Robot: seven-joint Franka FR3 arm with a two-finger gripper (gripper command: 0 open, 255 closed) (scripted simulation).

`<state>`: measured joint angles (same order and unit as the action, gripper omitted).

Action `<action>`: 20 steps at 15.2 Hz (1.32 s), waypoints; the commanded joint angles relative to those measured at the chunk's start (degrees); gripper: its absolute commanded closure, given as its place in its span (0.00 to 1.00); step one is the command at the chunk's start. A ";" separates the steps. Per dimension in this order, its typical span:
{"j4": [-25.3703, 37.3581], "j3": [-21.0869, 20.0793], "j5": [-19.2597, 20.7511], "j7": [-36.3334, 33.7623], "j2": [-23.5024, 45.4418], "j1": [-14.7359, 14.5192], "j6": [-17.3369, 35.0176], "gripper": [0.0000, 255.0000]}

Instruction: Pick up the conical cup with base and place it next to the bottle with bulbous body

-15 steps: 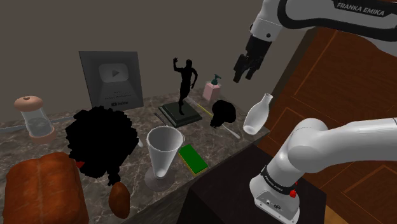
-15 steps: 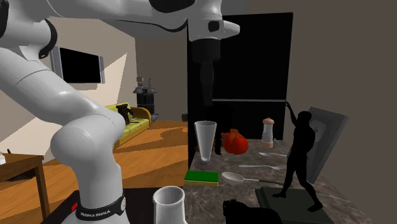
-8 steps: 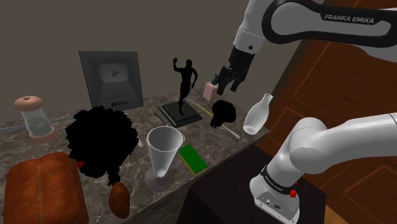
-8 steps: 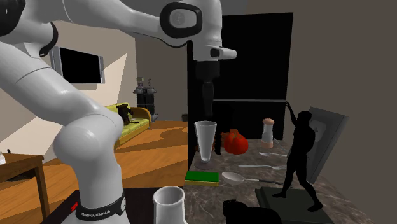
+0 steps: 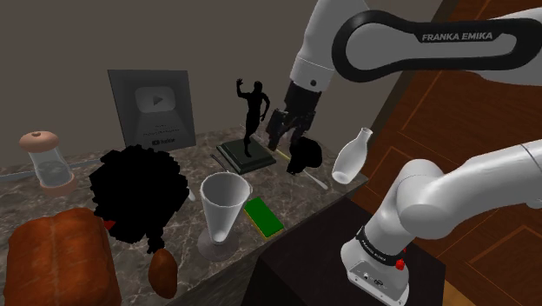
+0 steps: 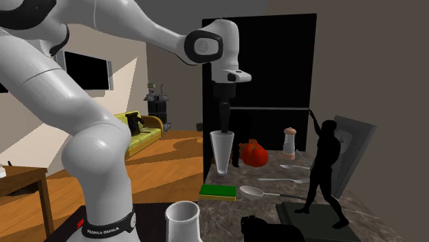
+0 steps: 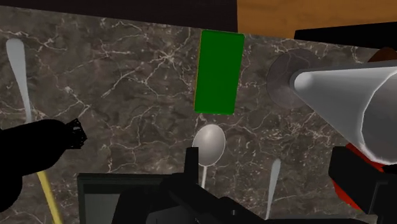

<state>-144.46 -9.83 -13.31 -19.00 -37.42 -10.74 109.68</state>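
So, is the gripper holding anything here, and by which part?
Nothing is held. The gripper hangs open above the marble counter, and the conical cup stands on it, apart from the fingers.

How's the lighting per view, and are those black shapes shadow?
Shoulder view: dim; the statue and bushy thing are flat black, not cast shadow. Second exterior view: brighter, cup clearly lit. Wrist view: even light on the counter, no glare.

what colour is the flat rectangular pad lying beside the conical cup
The pad is green on top and yellow beneath, shown best in the second exterior view.
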 commanded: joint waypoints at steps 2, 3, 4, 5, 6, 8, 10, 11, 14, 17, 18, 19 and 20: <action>-0.07 -2.83 -2.97 -2.43 3.37 -1.86 4.08 0.00; 0.20 -3.70 -3.83 -3.16 4.65 -2.40 5.32 0.00; 0.53 -4.57 -4.64 -3.88 5.99 -2.93 6.56 0.00; 0.93 -5.45 -5.42 -4.58 7.37 -3.43 7.80 0.00; 1.40 -6.33 -6.15 -5.29 8.79 -3.91 9.03 0.00; 2.52 -8.06 -7.45 -6.69 11.77 -4.81 11.47 0.00; 2.35 -8.64 -7.83 -6.96 12.82 -5.05 12.84 0.00; 1.92 -8.85 -7.96 -6.93 13.22 -5.12 13.70 0.00; 0.69 -9.48 -8.36 -6.85 14.55 -5.32 16.31 0.00; -0.27 -10.02 -8.68 -6.79 15.82 -5.49 18.59 0.00; -0.27 -10.02 -8.68 -6.79 15.81 -5.49 18.59 0.00; -0.27 -10.02 -8.68 -6.79 15.81 -5.50 18.59 0.00; -0.27 -10.02 -8.68 -6.79 15.82 -5.49 18.59 0.00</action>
<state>-144.68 -19.83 -21.97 -25.80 -21.63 -16.22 128.18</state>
